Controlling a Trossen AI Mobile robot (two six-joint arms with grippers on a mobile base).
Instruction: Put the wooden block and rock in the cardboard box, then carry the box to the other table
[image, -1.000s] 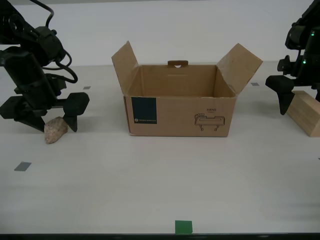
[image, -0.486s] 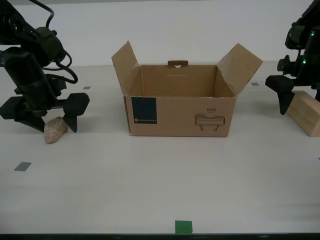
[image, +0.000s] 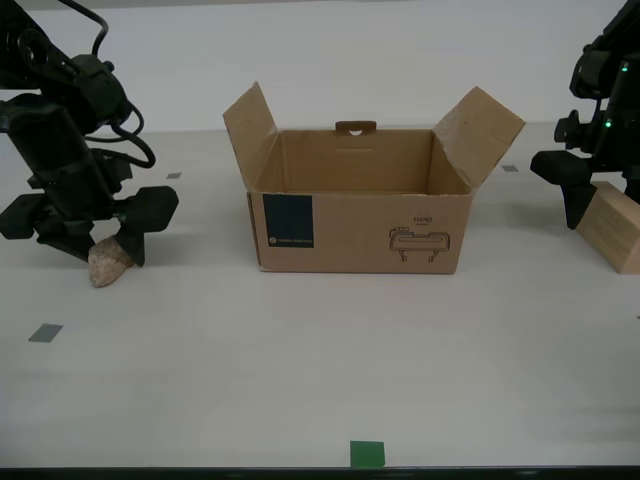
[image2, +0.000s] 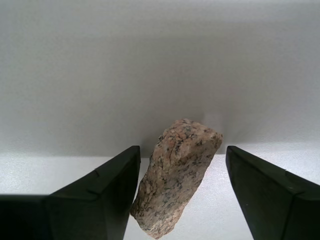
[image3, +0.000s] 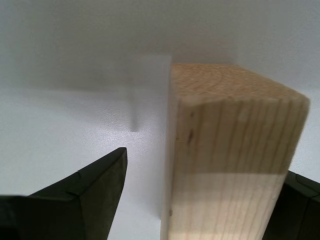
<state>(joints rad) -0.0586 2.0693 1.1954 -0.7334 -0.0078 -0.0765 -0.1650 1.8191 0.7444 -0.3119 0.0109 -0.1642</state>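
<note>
One cardboard box (image: 360, 205), flaps up and open-topped, standing mid-desk (image: 300, 370); nothing visible inside. One rock (image: 110, 263) well apart from it toward the exterior view's left, resting on the desk. One wooden block (image: 612, 228) well apart toward the exterior view's right, partly cut by the frame edge, seemingly tilted.

Two tools. Second tool (image2: 182, 195) spread around the rock (image2: 176, 175), one finger (image2: 107, 192) just beside the stone, the other standing off it with a clear gap. First tool (image3: 200, 200) spread about the wooden block (image3: 230, 160), a gap showing on one side, the far finger almost hidden behind the wood; contact there cannot be told.

Around: three small grey tape squares on the desk, one (image: 45, 332) near the exterior view's left edge, plus one green square (image: 367, 454) at the front edge. Nothing lying between either object and the box.

Only the wrist views show speckle and wood grain up close; only the exterior view shows the box and both arms together.
</note>
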